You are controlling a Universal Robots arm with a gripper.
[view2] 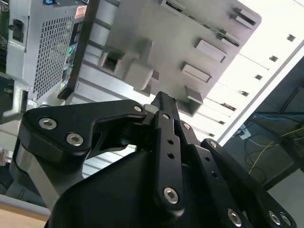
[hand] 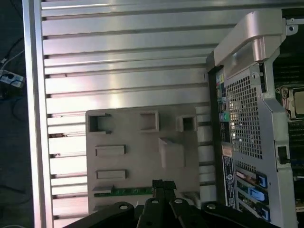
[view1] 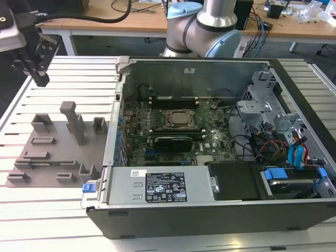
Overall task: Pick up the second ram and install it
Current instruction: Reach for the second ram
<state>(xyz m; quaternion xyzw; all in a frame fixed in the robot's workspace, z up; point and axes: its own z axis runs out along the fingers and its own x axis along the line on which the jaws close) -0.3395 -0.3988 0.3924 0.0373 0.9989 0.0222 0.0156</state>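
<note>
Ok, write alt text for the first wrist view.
The gripper, fingertips together, hangs over a grey fixture plate on a slatted metal table. Its tips line up with one end of the second ram, a green stick lying in a slot of the plate. The computer case stands beside the plate.

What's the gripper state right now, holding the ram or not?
Gripper: shut, holding nothing. The ram lies in the gray fixture.
</note>
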